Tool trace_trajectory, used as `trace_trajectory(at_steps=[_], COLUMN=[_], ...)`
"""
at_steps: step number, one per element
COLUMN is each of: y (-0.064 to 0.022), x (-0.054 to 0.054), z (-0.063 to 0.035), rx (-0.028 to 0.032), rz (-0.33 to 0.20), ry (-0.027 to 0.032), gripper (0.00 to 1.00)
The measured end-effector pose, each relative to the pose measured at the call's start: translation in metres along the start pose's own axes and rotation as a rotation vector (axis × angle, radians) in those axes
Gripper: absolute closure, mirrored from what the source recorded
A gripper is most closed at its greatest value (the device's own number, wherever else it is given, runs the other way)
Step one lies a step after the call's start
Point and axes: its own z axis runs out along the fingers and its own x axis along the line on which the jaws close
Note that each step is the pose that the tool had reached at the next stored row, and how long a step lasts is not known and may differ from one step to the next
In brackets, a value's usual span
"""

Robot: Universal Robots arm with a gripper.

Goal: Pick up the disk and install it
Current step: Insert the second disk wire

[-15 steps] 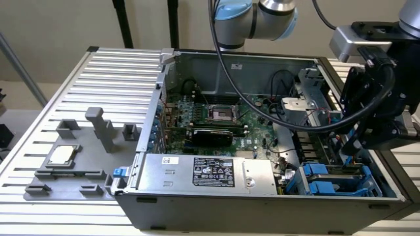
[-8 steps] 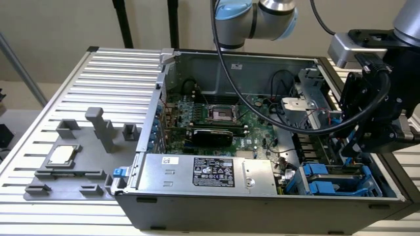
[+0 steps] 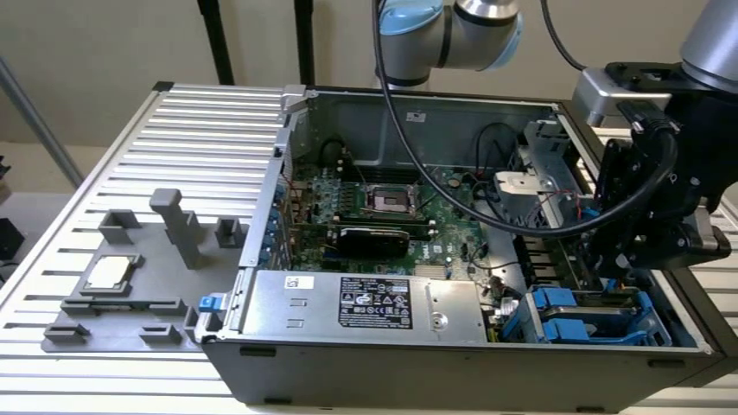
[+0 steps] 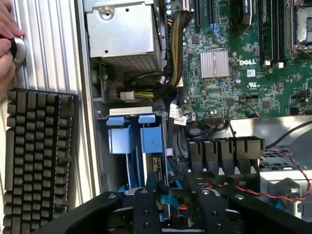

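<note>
On the ribbed table [image 3: 173,130], the gripper [image 3: 623,277] hangs over the bay's blue-framed disk [image 4: 134,136]; jaws half open, whether moving unclear.

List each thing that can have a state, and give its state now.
Computer case: side open, inside exposed.
CPU socket: empty.
CPU chip: outside the case, on the grey holder.
Disk: in its blue frame, inside the drive bay.
Gripper: low over the drive bay, fingers either side of the disk's frame.
</note>
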Motion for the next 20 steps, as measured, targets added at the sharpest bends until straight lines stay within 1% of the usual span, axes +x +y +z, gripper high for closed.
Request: trace_trajectory(at_steps=[2,3,4,5,6,9,13,16,20], y=[-0.0005,-0.0006,-0.0008,-0.0007,-0.0008,0.0001,0.0065,0.0069,0.0067], x=[-0.001,-0.002,-0.002,-0.002,-0.002,-0.002,0.000,0.002,0.007], z=[0.0018,0.0029,0.0039,0.0047,0.0054,0.0065,0.0073,0.0090,0.0152], rx=[0.0009,0.0012,0.0016,0.0018,0.0018,0.0019,0.0044,0.0059,0.0083], rz=[0.000,0.000,0.000,0.000,0.000,0.000,-0.001,-0.004,-0.014], ry=[0.0093,0.0134,0.0168,0.0190,0.0196,0.0199,0.0188,0.0178,0.0167], gripper=[0.64,0.66,0.73,0.73,0.80,0.81,0.81,0.81,0.81])
